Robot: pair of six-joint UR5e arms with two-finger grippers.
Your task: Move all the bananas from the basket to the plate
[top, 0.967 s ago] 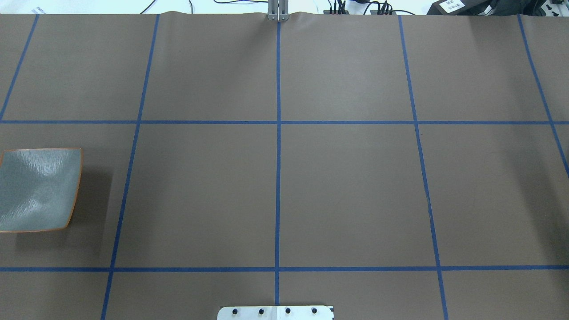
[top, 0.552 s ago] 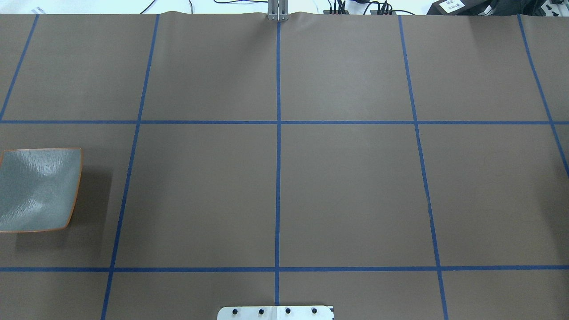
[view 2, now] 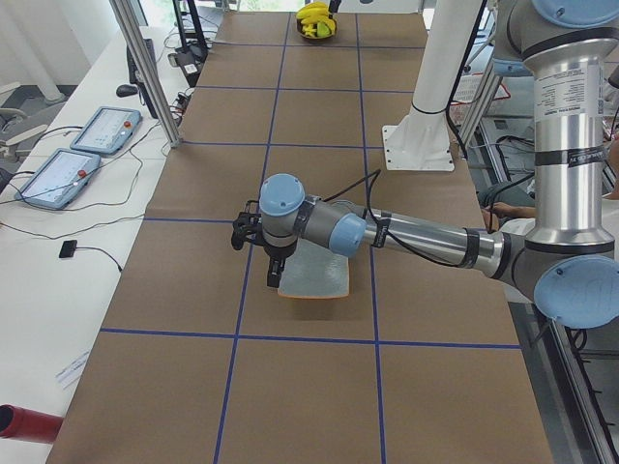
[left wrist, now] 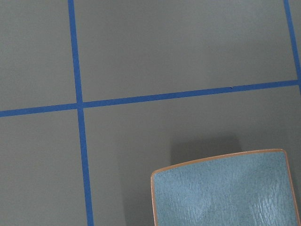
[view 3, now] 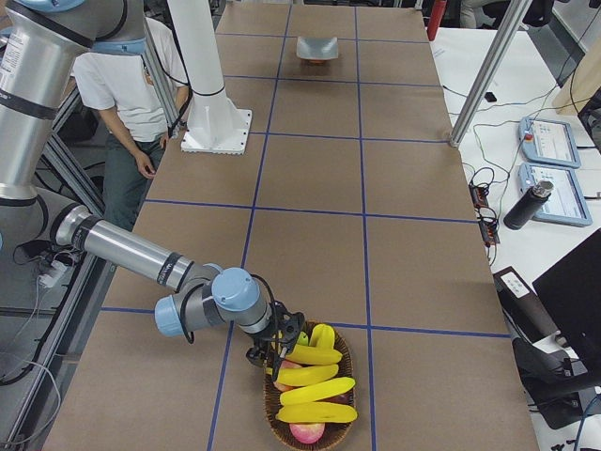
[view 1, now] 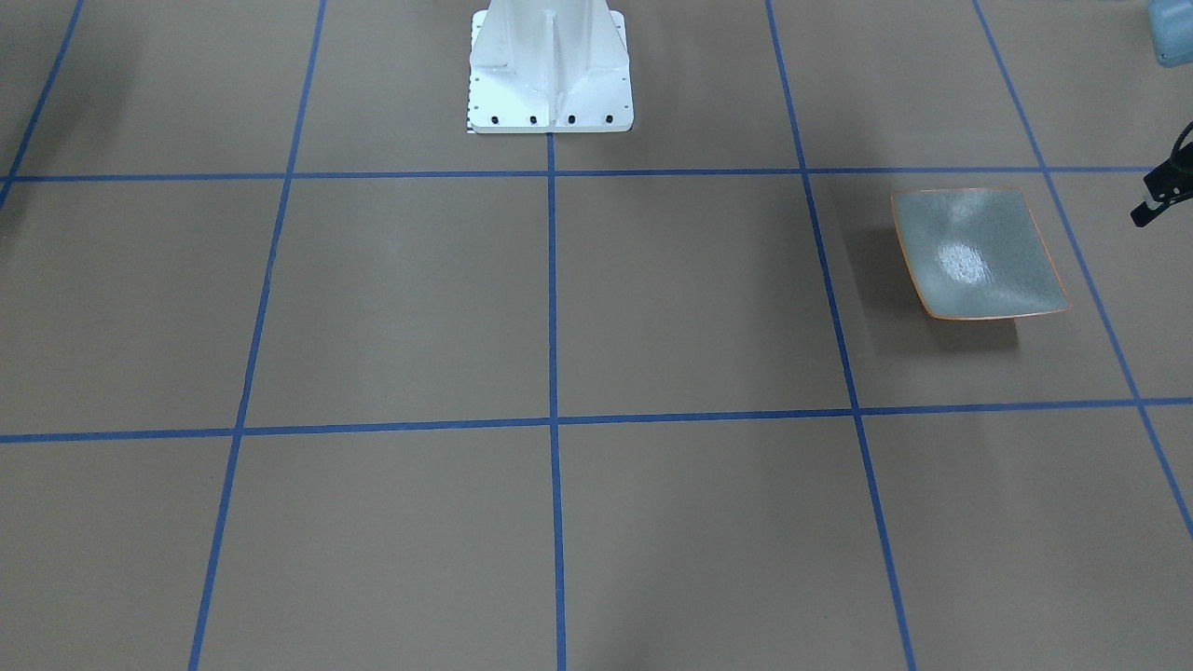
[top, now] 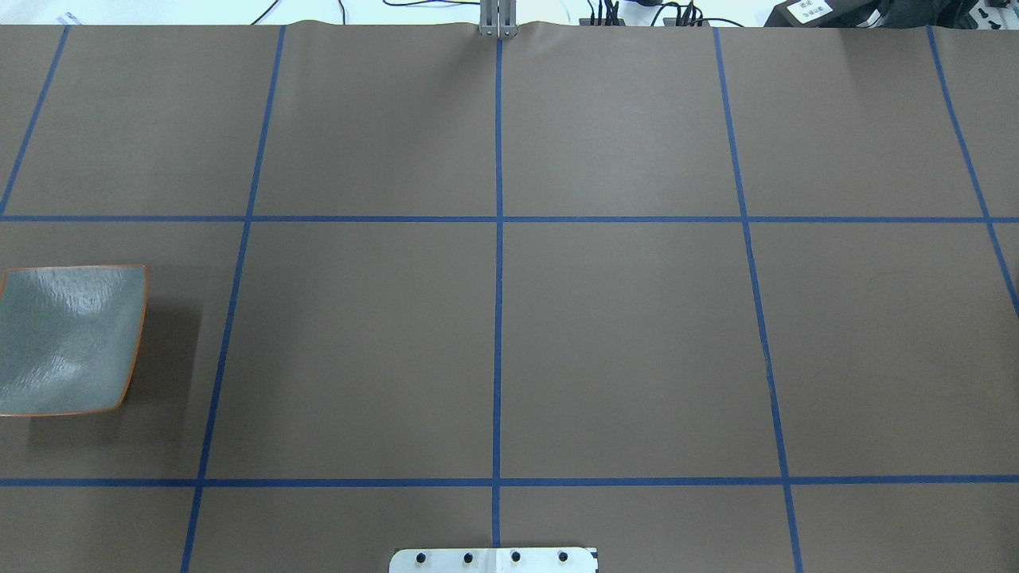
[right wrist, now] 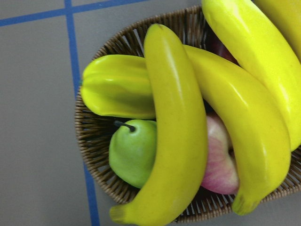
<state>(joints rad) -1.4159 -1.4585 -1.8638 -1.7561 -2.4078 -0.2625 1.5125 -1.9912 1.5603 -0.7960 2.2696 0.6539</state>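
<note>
Several yellow bananas point(view 3: 310, 376) lie in a wicker basket point(view 3: 349, 376) at the table's right end; close up in the right wrist view the bananas point(right wrist: 178, 132) lie across the basket point(right wrist: 94, 141). My right gripper point(view 3: 274, 355) hangs at the basket's near rim, over the fruit; it is open. The square grey-green plate point(top: 68, 342) is bare at the table's left end; it also shows in the front-facing view point(view 1: 979, 252) and the left wrist view point(left wrist: 225, 188). My left gripper point(view 2: 277, 278) hovers over the plate's point(view 2: 319, 285) edge; I cannot tell its state.
A green pear point(right wrist: 134, 150), a pink apple point(right wrist: 218, 160) and a yellow-green fruit point(right wrist: 117, 87) share the basket. The robot's white pedestal point(view 1: 550, 65) stands at the table's near-middle edge. A person point(view 3: 131, 85) stands beside it. A metal post stands at the middle of the far side.
</note>
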